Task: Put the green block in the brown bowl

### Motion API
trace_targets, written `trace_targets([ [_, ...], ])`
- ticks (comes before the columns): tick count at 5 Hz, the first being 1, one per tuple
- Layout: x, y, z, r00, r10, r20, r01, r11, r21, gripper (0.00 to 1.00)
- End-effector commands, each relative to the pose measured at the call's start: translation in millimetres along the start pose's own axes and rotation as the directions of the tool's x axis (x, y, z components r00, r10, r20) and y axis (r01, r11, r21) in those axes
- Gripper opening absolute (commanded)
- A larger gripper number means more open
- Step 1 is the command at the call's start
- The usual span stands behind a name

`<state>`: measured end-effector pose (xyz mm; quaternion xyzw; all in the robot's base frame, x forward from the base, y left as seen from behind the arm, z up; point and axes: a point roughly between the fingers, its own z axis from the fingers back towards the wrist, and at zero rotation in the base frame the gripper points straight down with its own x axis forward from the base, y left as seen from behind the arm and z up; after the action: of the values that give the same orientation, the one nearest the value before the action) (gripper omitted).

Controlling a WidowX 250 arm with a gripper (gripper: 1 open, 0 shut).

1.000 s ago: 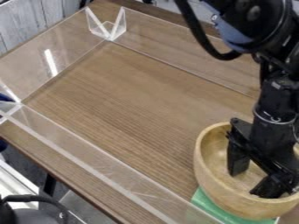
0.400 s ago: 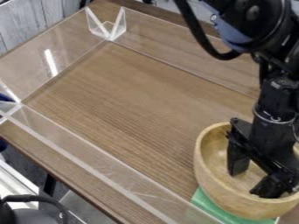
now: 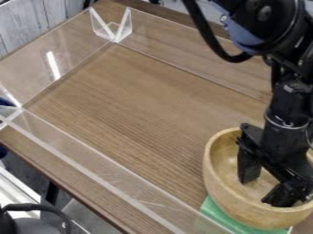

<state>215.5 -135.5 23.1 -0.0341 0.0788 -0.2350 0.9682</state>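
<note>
Camera view: well left of the gripper (image 3: 272, 181), a wood-grain table (image 3: 134, 101) is seen, walled by clear panels (image 3: 55, 59), with a grey slatted wall (image 3: 37, 18) behind at the upper left. Around the gripper, at the lower right, a bowl (image 3: 221, 174) of light tan wood with a thick rim is found. The gripper is pointed down into it, fingers spread wide, nothing seen between them. Just below the bowl's near rim, a block (image 3: 218, 216) is partly shown: pale mint green, flat, tucked against the bowl's outside.
</note>
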Motion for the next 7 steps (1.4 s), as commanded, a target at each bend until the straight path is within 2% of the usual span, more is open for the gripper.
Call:
trace_targets([
  [1, -14.1, 5.9, -5.0, 0.999, 0.008, -0.038, -0.007, 1.0, 0.02, 1.0],
  [4, -15.1, 7.9, 5.5, 1.0, 0.019, -0.011, -0.018, 0.999, 0.03, 1.0],
  [7, -14.3, 9.1, 19.5, 0.999, 0.025, 0.03, -0.027, 0.998, 0.049, 1.0],
])
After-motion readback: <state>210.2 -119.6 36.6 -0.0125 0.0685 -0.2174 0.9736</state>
